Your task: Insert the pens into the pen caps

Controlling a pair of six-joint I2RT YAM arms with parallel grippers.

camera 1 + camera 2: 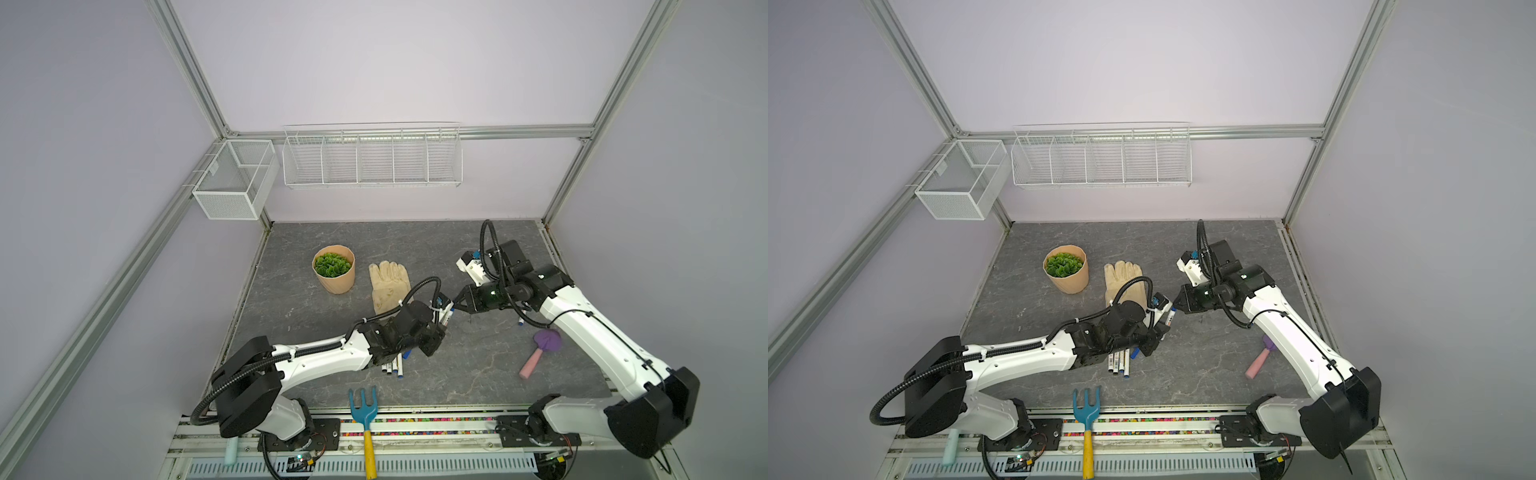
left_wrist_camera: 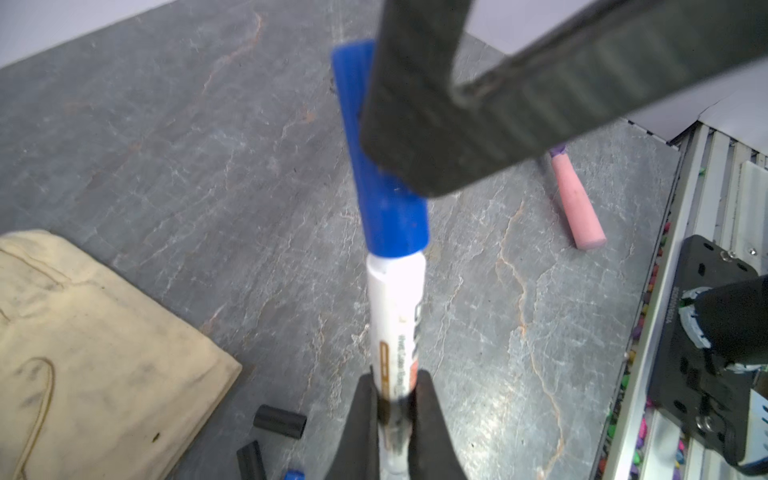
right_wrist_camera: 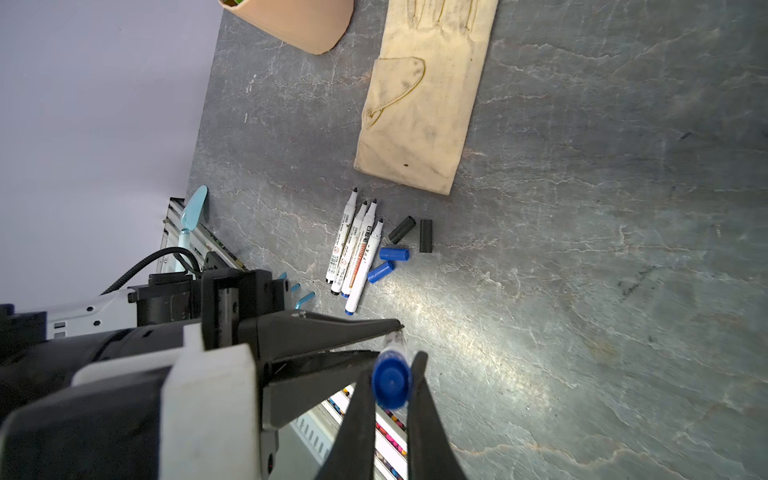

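We note the left gripper (image 2: 395, 395) clamped on the lower barrel of one pen (image 2: 397, 316). The writing end is left free, which we read as a brace against push. The right gripper (image 3: 392, 374) pinches a blue cap (image 2: 386, 199) end-on to that pen, so the axes line up. The cap covers the tip, its rim at the barrel shoulder, and we judge seating near done, unconfirmed. Beneath both grippers on the table, four loose pens (image 3: 353, 249) lie bunched and uncapped. Two black caps (image 3: 425, 236) and two spare blue caps (image 3: 394, 254) lie just beside them, presumably staged for later rounds. Beyond the left gripper lies a glove (image 3: 419, 104), then a pot (image 1: 333, 270) holding a green plant (image 1: 331, 264). Well apart on the left and back walls, a mesh basket (image 1: 235, 183) and a divided wire rack (image 1: 372, 160) show nothing inside.
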